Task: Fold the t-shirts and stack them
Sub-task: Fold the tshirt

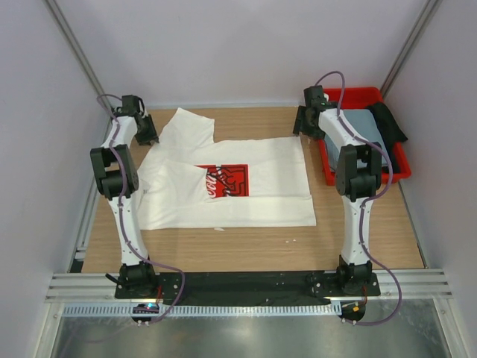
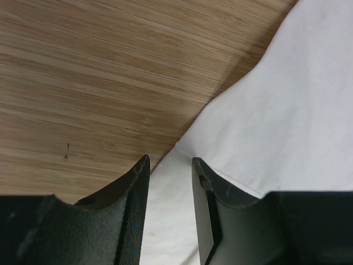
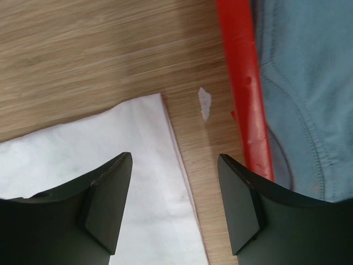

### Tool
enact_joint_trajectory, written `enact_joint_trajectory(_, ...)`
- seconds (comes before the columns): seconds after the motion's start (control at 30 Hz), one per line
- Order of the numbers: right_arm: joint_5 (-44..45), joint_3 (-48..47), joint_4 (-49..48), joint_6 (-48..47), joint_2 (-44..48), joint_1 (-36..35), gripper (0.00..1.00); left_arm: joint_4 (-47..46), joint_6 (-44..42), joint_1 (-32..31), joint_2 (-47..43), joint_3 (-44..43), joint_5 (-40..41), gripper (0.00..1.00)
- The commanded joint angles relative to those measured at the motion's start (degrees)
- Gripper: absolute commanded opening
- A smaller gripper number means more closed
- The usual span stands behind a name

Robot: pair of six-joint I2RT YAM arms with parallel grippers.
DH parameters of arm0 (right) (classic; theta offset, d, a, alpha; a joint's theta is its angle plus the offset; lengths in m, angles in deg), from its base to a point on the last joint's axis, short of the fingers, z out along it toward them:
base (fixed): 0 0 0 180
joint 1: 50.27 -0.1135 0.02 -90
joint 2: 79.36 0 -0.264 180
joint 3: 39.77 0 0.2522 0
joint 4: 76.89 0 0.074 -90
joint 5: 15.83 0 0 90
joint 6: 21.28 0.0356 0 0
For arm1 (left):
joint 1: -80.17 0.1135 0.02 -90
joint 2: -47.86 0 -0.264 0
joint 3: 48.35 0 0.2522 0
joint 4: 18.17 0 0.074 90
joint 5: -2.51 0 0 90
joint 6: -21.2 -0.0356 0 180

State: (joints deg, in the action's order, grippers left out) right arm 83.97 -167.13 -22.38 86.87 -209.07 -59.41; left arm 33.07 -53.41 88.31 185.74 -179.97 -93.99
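Note:
The large white t-shirt [image 1: 253,201] with its red square print [image 1: 223,180] lies on the wooden table [image 1: 246,250] with its near side folded over. My left gripper [image 1: 147,136] hovers at the shirt's far left sleeve. In the left wrist view the gripper [image 2: 170,159] is narrowly open, with the white cloth [image 2: 287,110] lying between and under the jaws. My right gripper [image 1: 303,124] is wide open over the shirt's far right corner. In the right wrist view the gripper [image 3: 175,155] straddles the white hem [image 3: 138,165]. The grey-blue t-shirt [image 1: 361,125] lies in the red bin, also visible in the right wrist view [image 3: 309,83].
The red plastic bin [image 1: 328,170] stands at the far right, its rim [image 3: 242,83] close beside my right gripper. A black cloth [image 1: 389,119] lies in the bin too. A small white scrap [image 3: 204,103] lies on the wood. Grey walls enclose the table.

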Motion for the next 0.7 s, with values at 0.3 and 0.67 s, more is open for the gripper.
enact_joint_trajectory(0.3, -0.9, -1.6, -0.3, -1.8, -1.0, 2.5, 0.67, 3.5, -2.3, -0.1, 3.3, -6.4, -0.2, 0.38)
enact_joint_trajectory(0.67, -3.8, -4.6, -1.1, -2.0, -5.0, 2.7, 0.67, 4.6, -1.7, -0.1, 6.3, -8.3, -6.1, 0.33)
